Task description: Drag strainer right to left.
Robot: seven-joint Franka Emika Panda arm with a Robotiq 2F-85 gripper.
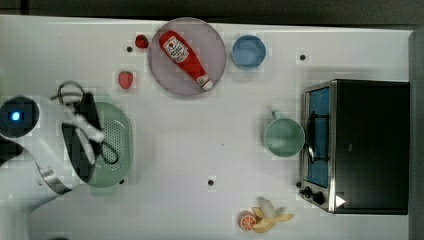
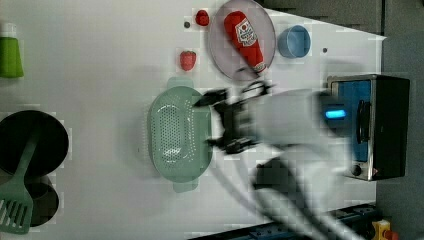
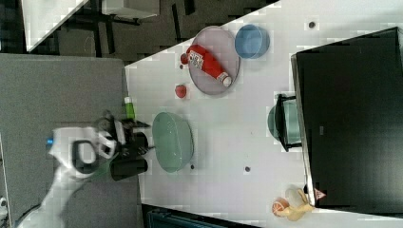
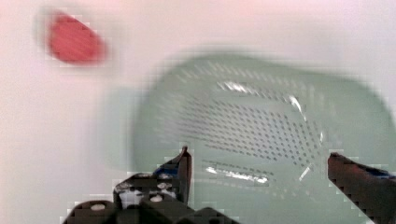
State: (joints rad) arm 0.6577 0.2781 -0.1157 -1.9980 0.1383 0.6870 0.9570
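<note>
The pale mint-green oval strainer (image 1: 117,135) sits on the white table at the top view's left, its left side covered by my arm. The left view gives the strainer (image 2: 175,132) in full, with its dotted centre and tab handles. My gripper (image 2: 214,121) hangs over the strainer's long rim on the left view's right side. In the wrist view the gripper (image 4: 261,172) is open, its two fingers set wide apart over the strainer (image 4: 261,112), with the near rim between them. In the right view the gripper (image 3: 145,137) is beside the strainer (image 3: 173,142).
Two strawberries (image 1: 125,79) (image 1: 142,41) lie close to the strainer. A grey plate (image 1: 217,47) holds a ketchup bottle (image 1: 185,57), with a blue bowl (image 1: 248,51) beside it. Mint mug (image 1: 283,137), toaster oven (image 1: 360,145), banana and orange (image 1: 265,217) are at the top view's right. A black pan (image 2: 30,145) and a spatula (image 2: 17,200) are at the left view's left.
</note>
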